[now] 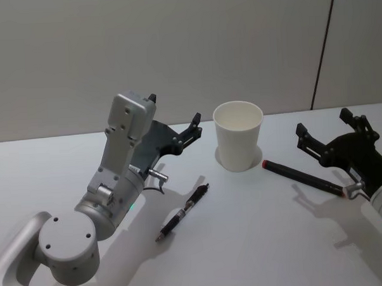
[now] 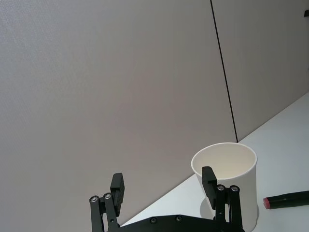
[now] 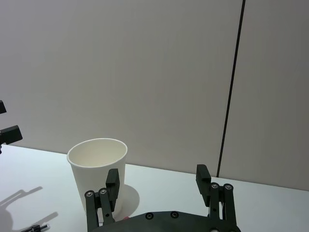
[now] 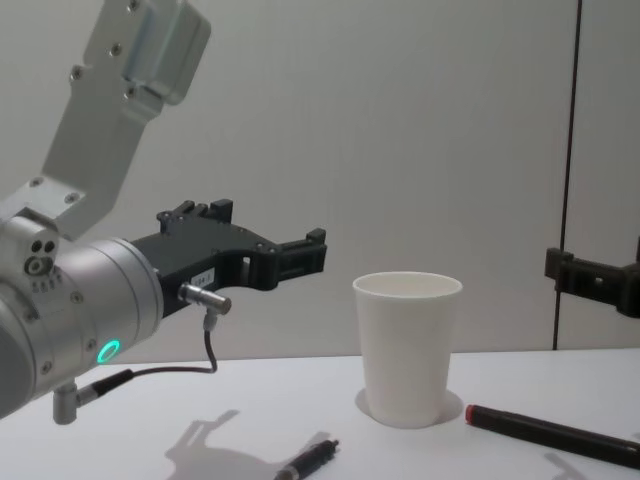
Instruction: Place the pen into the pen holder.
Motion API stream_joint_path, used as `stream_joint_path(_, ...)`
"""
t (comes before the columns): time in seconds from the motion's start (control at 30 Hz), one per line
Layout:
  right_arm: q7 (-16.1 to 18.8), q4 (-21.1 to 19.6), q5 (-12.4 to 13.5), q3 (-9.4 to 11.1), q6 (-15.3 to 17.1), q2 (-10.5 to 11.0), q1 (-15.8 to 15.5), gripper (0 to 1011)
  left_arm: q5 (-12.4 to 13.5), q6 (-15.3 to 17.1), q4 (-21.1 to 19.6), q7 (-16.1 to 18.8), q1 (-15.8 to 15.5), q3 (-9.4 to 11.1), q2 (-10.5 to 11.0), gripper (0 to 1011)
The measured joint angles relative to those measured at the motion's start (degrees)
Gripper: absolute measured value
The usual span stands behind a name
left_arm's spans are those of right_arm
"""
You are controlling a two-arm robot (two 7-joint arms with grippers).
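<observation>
The white pen holder (image 1: 239, 136) is stood upright on the table (image 1: 259, 257). A thin black pen (image 1: 183, 212) is laid flat near it on the left. A thick marker (image 1: 303, 178) with a red end is laid just beside it on the right. The left gripper (image 1: 175, 112) and right gripper (image 1: 324, 123) are held up on either side, jaws spread wide, with nothing held.

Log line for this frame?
stage: pre-grasp | left end effector: open, empty | right end effector: open, empty | black pen, red-tipped marker: on table | pen holder: upright, empty
</observation>
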Motion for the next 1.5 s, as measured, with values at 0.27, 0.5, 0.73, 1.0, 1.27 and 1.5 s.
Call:
stream_joint_path(0.27, 0.0, 0.0, 0.0, 0.0, 0.0, 0.0, 0.0, 1001, 0.0, 0.0, 0.0, 0.0, 0.0, 0.0, 0.0, 1001)
stream_joint_path(0.5, 0.0, 0.0, 0.0, 0.0, 0.0, 0.0, 0.0, 1001, 0.0, 0.0, 0.0, 0.0, 0.0, 0.0, 0.0, 1001)
stream_joint_path(0.73, 0.0, 0.0, 0.0, 0.0, 0.0, 0.0, 0.0, 1001, 0.0, 0.0, 0.0, 0.0, 0.0, 0.0, 0.0, 1001)
stream_joint_path(1.0, 0.0, 0.0, 0.0, 0.0, 0.0, 0.0, 0.0, 1001, 0.0, 0.0, 0.0, 0.0, 0.0, 0.0, 0.0, 1001)
stream_joint_path(1.27, 0.0, 0.0, 0.0, 0.0, 0.0, 0.0, 0.0, 1001, 0.0, 0.0, 0.0, 0.0, 0.0, 0.0, 0.0, 1001)
stream_joint_path(1.5, 0.0, 0.0, 0.0, 0.0, 0.0, 0.0, 0.0, 1001, 0.0, 0.0, 0.0, 0.0, 0.0, 0.0, 0.0, 1001)
